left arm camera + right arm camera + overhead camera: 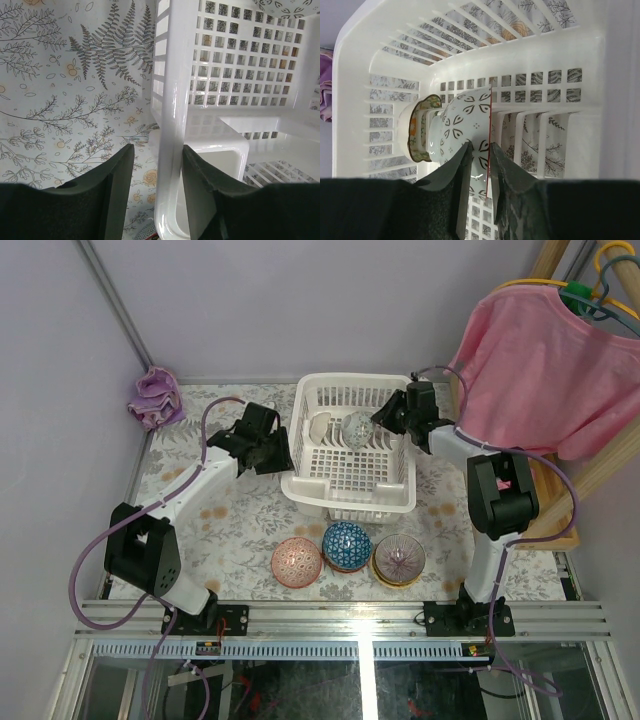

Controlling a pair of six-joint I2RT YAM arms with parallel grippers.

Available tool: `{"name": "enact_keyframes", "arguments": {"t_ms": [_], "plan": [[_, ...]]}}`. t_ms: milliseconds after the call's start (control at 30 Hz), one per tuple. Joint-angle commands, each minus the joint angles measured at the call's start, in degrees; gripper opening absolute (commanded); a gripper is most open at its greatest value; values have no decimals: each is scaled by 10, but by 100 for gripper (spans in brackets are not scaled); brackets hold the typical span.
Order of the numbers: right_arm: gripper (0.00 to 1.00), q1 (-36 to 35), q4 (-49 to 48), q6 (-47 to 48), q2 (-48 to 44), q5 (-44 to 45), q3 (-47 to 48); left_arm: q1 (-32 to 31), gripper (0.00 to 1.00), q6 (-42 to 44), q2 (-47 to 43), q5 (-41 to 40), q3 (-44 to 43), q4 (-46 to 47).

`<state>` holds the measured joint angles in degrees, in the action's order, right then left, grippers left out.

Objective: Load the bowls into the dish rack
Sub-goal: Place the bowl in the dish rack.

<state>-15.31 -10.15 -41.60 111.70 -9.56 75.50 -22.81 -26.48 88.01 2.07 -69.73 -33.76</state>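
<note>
The white dish rack (395, 495) stands at the table's middle. Inside it, a whitish bowl with dark leaf marks and a red rim (465, 120) stands on edge. My right gripper (480, 145) is shut on its rim, also in the top view (381, 420). Behind it a second small bowl with a green-orange scalloped rim (417, 130) stands between tines. My left gripper (157, 148) is partly closed and straddles the rack's left wall (172, 100), its right finger (200, 175) touching the inside. The pink-red bowl (296, 562), blue-white bowl (347, 545) and tan-yellow bowl (399, 558) sit in a row in front of the rack.
A purple cloth (154, 397) lies at the far left corner. A pink shirt (545, 365) hangs on a wooden stand at the right, close to my right arm. The floral tablecloth (230, 520) covers the table.
</note>
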Motion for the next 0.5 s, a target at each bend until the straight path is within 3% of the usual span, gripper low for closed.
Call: {"name": "enact_keyframes", "arguments": {"t_ms": [0,467], "plan": [[27,-22,143,60,0,-33,-10,7,41,4,-13,-11,-13,4],[29,-52,76,64,-4,-116,23,8,41,2,-16,-6,-11,4]]}}
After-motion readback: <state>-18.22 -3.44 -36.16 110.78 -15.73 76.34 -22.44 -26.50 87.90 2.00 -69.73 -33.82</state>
